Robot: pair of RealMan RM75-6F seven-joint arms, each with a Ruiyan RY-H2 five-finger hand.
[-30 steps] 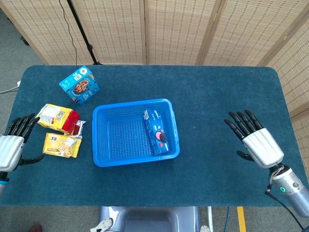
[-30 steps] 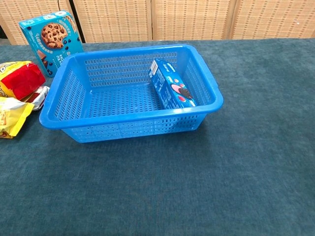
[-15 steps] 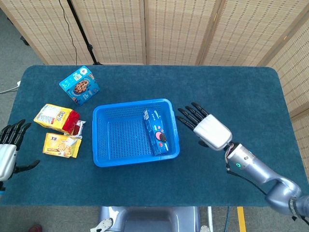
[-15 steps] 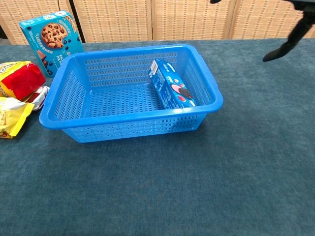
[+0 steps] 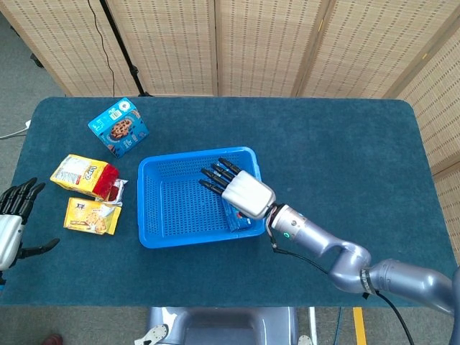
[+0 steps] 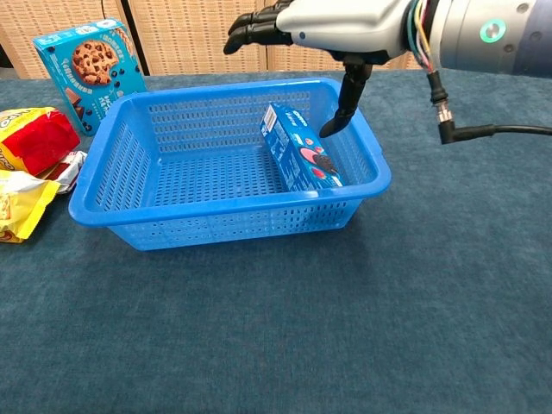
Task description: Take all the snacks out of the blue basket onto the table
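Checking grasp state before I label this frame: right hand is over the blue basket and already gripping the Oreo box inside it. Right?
Not quite. The right hand is over the blue basket, but it holds nothing: its fingers are spread, and it hangs above the Oreo box without gripping it. The chest view shows the box lying against the basket's right wall, with only the thumb reaching down near it.

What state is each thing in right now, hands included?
blue basket: upright on the table, one snack inside.
Oreo box: in the basket, leaning on its right wall, not gripped.
cookie box: out, on the table.
yellow-red bag: out.
yellow packet: out.
right hand: open above the basket.
left hand: open, at the table edge.
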